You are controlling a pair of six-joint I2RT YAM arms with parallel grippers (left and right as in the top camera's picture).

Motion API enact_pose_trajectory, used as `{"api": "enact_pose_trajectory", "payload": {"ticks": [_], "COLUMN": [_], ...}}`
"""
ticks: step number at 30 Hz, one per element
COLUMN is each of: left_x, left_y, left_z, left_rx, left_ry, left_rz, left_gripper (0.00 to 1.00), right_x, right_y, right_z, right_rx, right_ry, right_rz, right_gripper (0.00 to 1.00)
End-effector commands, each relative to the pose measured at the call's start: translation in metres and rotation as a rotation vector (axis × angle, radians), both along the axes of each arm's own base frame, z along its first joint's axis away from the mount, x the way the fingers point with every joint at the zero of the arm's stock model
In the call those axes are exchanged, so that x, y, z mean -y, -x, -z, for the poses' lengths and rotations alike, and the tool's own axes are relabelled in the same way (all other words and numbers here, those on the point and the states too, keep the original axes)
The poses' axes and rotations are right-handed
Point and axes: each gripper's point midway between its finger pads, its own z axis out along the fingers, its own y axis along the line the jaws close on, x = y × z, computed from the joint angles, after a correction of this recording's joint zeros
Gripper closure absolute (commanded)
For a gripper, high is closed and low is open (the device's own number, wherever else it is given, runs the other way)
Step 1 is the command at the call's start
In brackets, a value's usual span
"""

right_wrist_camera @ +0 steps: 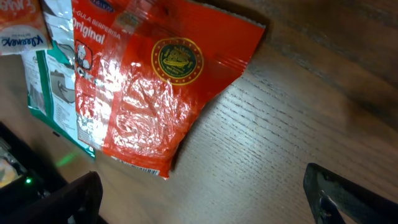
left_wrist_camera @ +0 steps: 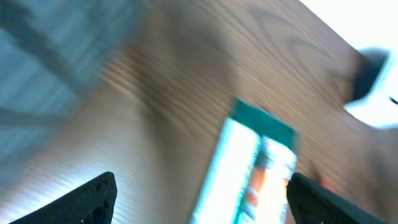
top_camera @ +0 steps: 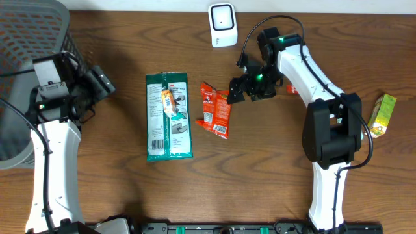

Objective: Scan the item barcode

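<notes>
At the far left a grey basket (top_camera: pixel 26 58) runs off the frame; just beside it the left gripper (top_camera: pixel 99 80) hangs over the wooden table (top_camera: pixel 117 188), well apart from the task's item, jaws spread wide with nothing between them; its own camera is smeared by blur, so only the two dark fingers (left_wrist_camera: pixel 93 198) at the lower corners read clearly. Next comes a green pack (top_camera: pixel 168 127) lying flat with a small orange sachet (top_camera: pixel 168 102) on top; touching its right edge, or perhaps just short of it, lies the red snack packet (top_camera: pixel 215 110), flat on the table, tilted, near the middle. The right gripper (top_camera: pixel 233 93) sits just beside the packet's upper right edge, jaws fully wide and holding nothing; in the wrist view the packet (right_wrist_camera: pixel 155 81) lies ahead of the jaws, nearer the left-hand finger (right_wrist_camera: pixel 78 200), not between them. The packet is glossy, crinkled red foil with a gold round seal and the word "Original"; its top is cut off by the frame and a barcode shows at its lower edge. The white scanner (top_camera: pixel 222 25) stands at the far edge; a green-yellow carton (top_camera: pixel 382 115) lies far right.
</notes>
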Motion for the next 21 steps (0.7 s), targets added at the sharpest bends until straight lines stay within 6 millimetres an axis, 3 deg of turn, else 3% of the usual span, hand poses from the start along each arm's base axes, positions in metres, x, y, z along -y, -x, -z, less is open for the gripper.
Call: {"api": "enact_pose_trajectory", "payload": {"ticks": [1, 4, 8, 10, 13, 17, 19, 21], "left_x": [0.065, 0.088, 0.116, 0.129, 0.147, 0.176, 0.177, 0.167], "left_y": [0.007, 0.010, 0.027, 0.031, 0.037, 0.037, 0.032, 0.029], "left_z": [-0.019, -0.019, -0.004, 0.007, 0.017, 0.013, 0.014, 0.022], "left_rx": [0.043, 0.036, -0.059, -0.104, -0.149, -0.118, -0.102, -0.120], "left_ry": [0.280, 0.322, 0.343, 0.323, 0.288, 0.272, 0.225, 0.140], "left_rz": [0.224, 0.293, 0.342, 0.338, 0.353, 0.444, 0.437, 0.356], "left_gripper": [0.12, 0.12, 0.12, 0.02, 0.02, 0.02, 0.38, 0.59], "right_x": [0.003, 0.008, 0.015, 0.016, 0.016, 0.016, 0.016, 0.016], "right_y": [-0.002, -0.006, -0.007, -0.006, -0.005, -0.005, -0.005, -0.004], "right_z": [-0.007, -0.013, -0.015, -0.015, -0.015, -0.015, -0.015, -0.015], "right_rx": [-0.003, -0.017, -0.023, -0.021, -0.019, -0.015, -0.015, -0.015], "right_ry": [-0.061, -0.118, -0.137, -0.138, -0.139, -0.140, -0.140, -0.140], "right_rz": [0.010, 0.045, 0.058, 0.046, 0.035, 0.029, 0.029, 0.028], "right_gripper": [0.01, 0.01, 0.01, 0.01, 0.01, 0.01, 0.01, 0.01]}}
